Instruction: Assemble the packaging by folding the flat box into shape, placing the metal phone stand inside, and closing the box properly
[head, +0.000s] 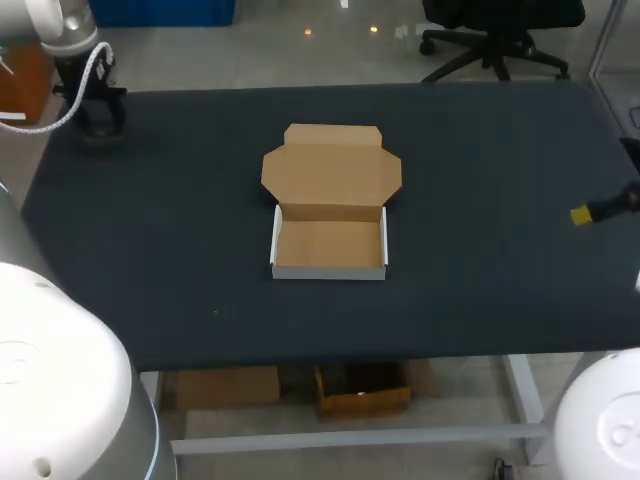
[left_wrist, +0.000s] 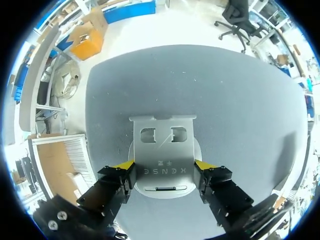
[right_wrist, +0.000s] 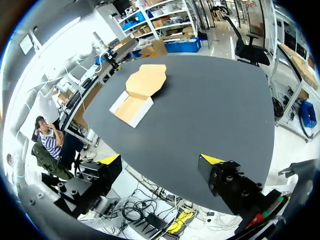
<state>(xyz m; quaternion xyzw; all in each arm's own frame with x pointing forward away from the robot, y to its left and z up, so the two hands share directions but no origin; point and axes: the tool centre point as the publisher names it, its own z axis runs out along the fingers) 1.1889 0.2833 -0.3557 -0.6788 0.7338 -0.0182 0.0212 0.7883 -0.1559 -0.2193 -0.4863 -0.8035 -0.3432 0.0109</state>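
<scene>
The box (head: 330, 243) sits mid-table, its tray already folded up with white walls standing. Its lid (head: 332, 172) lies open and flat behind it. Nothing is in the tray yet.

My left gripper (left_wrist: 164, 165) is far from the box, toward the table's (head: 480, 260) far left corner. It pinches the stand (left_wrist: 162, 150): both yellow tips press the side edges of its plate, just above the round base. The stand looks like smooth, stiff metal, probably heavy for its size, so I judge it could slip or swing in a light pinch. A hold low on the plate edges, close to the base, should keep it steady.

My right gripper (right_wrist: 161, 159) hangs well to the right of the box, fingers spread wide with nothing between them.

The box looks like thin card, light enough to skid on the dark cloth when nudged. I would set the stand down gently. To close it, I would take the lid by its front flap while the other gripper steadies a tray wall.
</scene>
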